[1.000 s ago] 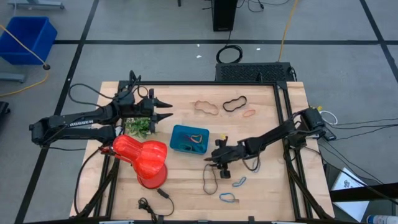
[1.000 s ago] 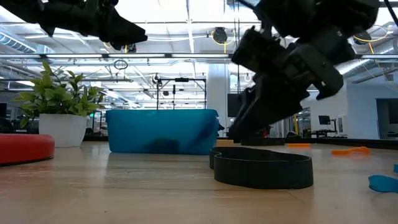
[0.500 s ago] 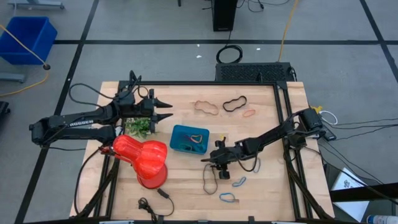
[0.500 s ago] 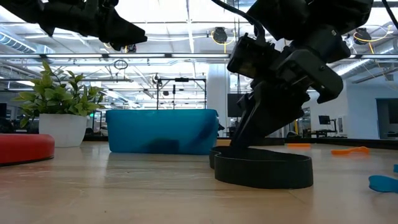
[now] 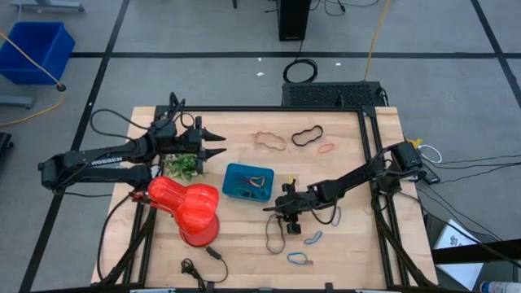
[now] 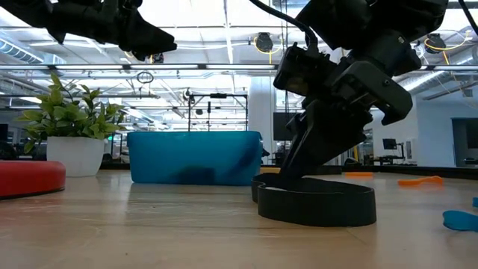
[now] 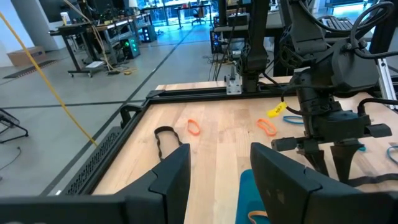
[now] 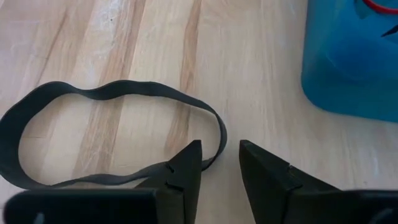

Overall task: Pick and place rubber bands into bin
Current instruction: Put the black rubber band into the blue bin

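A black rubber band [image 5: 274, 234] lies flat on the table just right of the teal bin [image 5: 236, 175], which holds a few bands [image 5: 256, 183]. My right gripper [image 5: 279, 213] is open and points down at the band's end nearest the bin [image 8: 214, 134]. Its two fingers stand on either side of that end, low at the table [image 6: 287, 175]. My left gripper [image 5: 213, 142] is open and empty, held above the table at the far left, beside the green plant [image 5: 183, 165]. My right gripper's fingers [image 8: 186, 171] come from above, slanting, and stand astride the black band's end nearest the bin [image 8: 211, 152]. One finger covers the band's edge there. I cannot tell whether the fingers touch the band. The band lies flat on the table.
A red desk lamp stands left of the bin. Two blue bands [image 5: 313, 238] [image 5: 298, 259] lie near the front right. A tan band [image 5: 269, 140], a black band [image 5: 308, 135] and an orange band [image 5: 326, 149] lie at the far side.
My right gripper has gone down toward the table, onto the black band's end beside the bin. The band has stayed where it was.
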Robot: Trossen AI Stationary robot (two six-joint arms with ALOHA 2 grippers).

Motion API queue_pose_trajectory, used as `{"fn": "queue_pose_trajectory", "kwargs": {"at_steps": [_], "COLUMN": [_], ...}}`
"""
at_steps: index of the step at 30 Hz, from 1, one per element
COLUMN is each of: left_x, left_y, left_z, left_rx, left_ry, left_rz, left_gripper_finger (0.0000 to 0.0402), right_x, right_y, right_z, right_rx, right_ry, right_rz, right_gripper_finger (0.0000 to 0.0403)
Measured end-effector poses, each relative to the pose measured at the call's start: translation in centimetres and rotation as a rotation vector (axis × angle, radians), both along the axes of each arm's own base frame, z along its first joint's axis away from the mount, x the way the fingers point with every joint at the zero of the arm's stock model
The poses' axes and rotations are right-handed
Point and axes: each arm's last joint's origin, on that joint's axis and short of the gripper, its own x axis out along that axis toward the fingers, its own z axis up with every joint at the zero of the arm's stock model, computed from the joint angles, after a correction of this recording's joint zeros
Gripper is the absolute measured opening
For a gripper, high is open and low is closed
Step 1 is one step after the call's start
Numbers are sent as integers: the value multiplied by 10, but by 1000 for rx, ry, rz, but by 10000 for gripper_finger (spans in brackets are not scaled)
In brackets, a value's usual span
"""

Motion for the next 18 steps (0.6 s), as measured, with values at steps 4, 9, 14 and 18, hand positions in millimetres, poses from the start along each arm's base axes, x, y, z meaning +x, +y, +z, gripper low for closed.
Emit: {"fn": "queue_pose_trajectory", "kwargs": {"at_steps": [4, 9, 14, 18], "left_x": [0, 0, 0, 0], "left_y": [0, 0, 0, 0], "left_z": [0, 0, 0, 0], "left_rx": [0, 0, 0, 0], "left_ry": [0, 0, 0, 0], "left_rz": [0, 0, 0, 0], "left_gripper_finger": [175, 175, 175, 175], "right_x": [0, 0, 0, 0], "right_y": [0, -1, -1, -1], "right_z": [0, -1, -1, 0], "right_rx": [1, 16, 9, 7], "right_ry": [1, 11, 9, 5], "right_rz": [1, 12, 10, 12], "right_gripper_finger": [75, 43, 8, 4]}}
